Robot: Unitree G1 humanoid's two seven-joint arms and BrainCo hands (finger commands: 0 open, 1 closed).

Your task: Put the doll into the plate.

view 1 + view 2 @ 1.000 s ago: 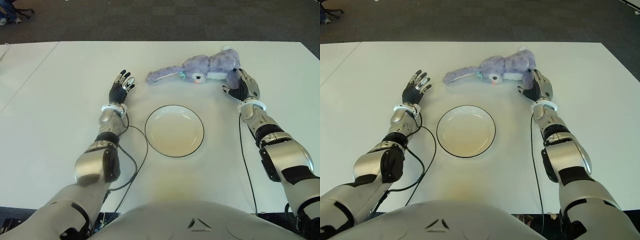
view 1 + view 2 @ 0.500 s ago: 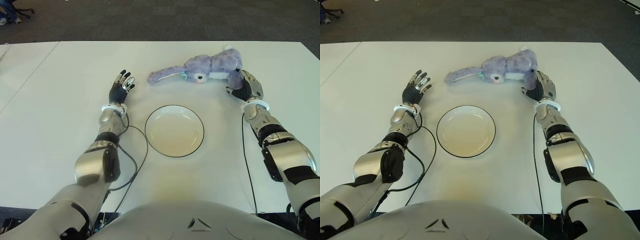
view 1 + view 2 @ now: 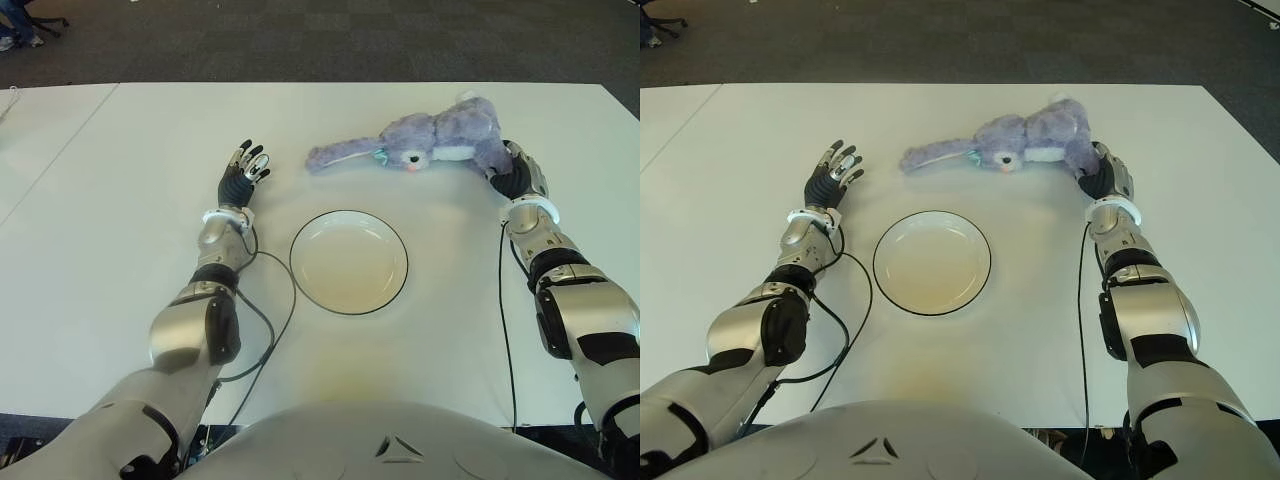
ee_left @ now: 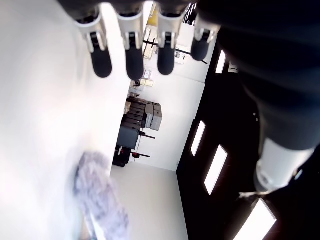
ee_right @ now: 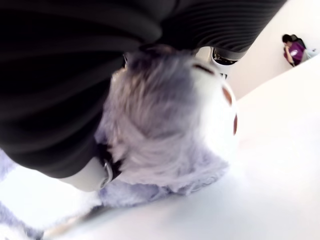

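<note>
Right hand (image 3: 518, 172) clenched around fluffy lilac plush rabbit doll (image 3: 430, 143) at 1 o'clock from white black-rimmed plate (image 3: 349, 262), securing lift. Left hand (image 3: 240, 178) released, 10 o'clock.

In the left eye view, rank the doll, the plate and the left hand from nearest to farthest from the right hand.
1. Doll: against the right hand, on its left.
2. Plate: table centre, nearer the robot.
3. Left hand: far left, beyond the plate.
</note>
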